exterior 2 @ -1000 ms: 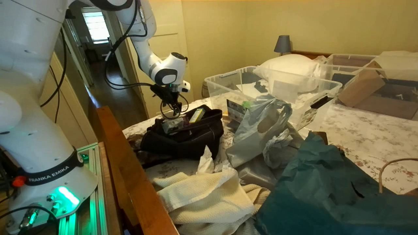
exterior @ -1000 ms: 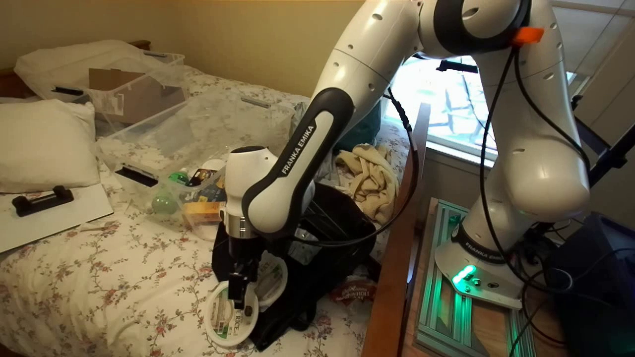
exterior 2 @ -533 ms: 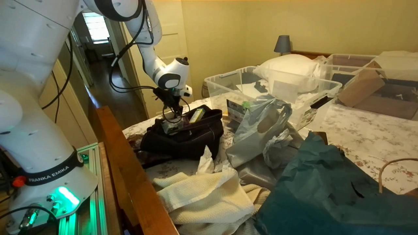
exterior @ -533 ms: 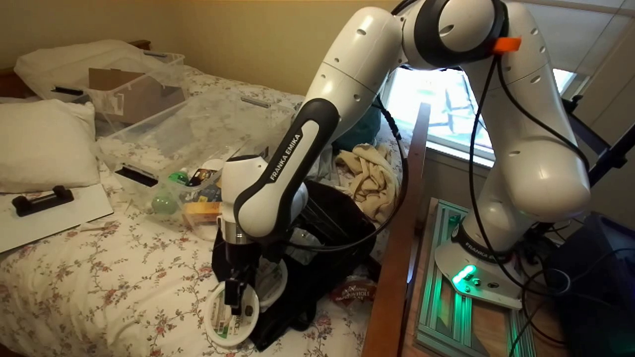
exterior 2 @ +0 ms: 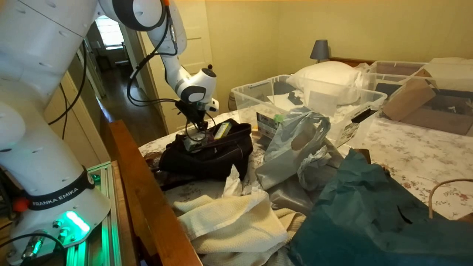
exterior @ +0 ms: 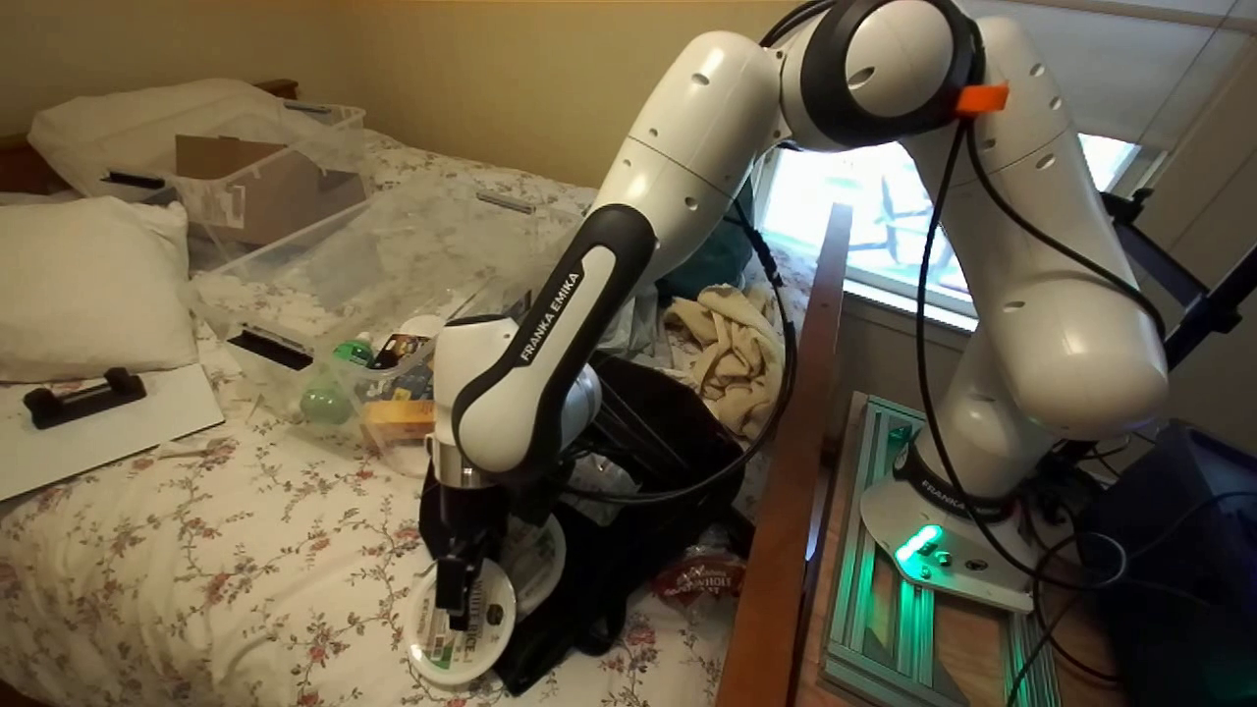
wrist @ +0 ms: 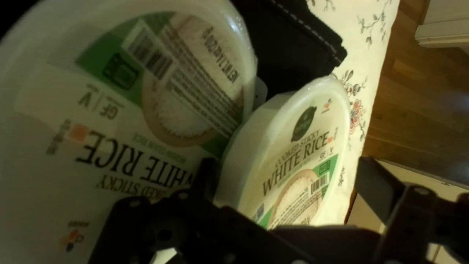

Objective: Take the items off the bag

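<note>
The black bag [exterior 2: 207,162] lies open on the bed and shows in both exterior views [exterior: 678,417]. Two white rice bowls with printed lids stand tilted at its end: a front one [exterior: 481,643] and one behind it [exterior: 542,570]. In the wrist view one bowl [wrist: 304,146] is between the fingers and a larger-looking bowl [wrist: 139,121] is at left. My gripper [wrist: 287,174] is open, one finger between the bowls, the other past the outer bowl's rim. Contact cannot be told. The bag also holds a clear package [exterior 2: 196,142] and a yellow-white box [exterior 2: 223,130].
A red package [exterior: 702,579] lies beside the bag near the wooden bed rail [exterior: 776,550]. A clear bin [exterior 2: 255,87] with items, a grey plastic bag [exterior 2: 292,147], a cream blanket [exterior 2: 236,225] and a teal bag [exterior 2: 369,221] surround the black bag.
The arm has reached further out and lower. The gripper has moved down and slightly left over the front bowl in an exterior view. The bowls and bag look unmoved.
</note>
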`<state>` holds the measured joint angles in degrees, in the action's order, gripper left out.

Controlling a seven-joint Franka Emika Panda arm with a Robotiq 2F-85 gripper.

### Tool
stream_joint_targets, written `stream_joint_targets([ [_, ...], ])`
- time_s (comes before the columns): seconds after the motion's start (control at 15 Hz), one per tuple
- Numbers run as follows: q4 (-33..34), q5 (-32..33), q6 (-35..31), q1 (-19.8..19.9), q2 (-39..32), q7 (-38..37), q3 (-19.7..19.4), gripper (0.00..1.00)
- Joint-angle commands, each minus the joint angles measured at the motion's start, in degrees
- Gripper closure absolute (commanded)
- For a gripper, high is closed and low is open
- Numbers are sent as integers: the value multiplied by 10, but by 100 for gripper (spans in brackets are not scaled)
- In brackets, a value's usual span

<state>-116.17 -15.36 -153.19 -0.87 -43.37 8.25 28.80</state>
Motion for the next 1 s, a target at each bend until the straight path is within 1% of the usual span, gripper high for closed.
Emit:
stream_joint_targets([
  [0.0,25,-20,18,4,-22,28,6,16],
  [0.07,26,-20,20,4,-23,30,6,29],
  [0.13,28,-20,21,5,-25,33,7,35],
  [0.2,31,-21,22,5,-28,35,7,44],
  [0.53,39,-25,16,13,-44,50,14,79],
  [0.6,40,-26,14,16,-48,53,16,84],
  [0.67,42,-28,10,20,-51,59,21,88],
  [0.93,32,-49,-15,48,-56,93,48,93],
])
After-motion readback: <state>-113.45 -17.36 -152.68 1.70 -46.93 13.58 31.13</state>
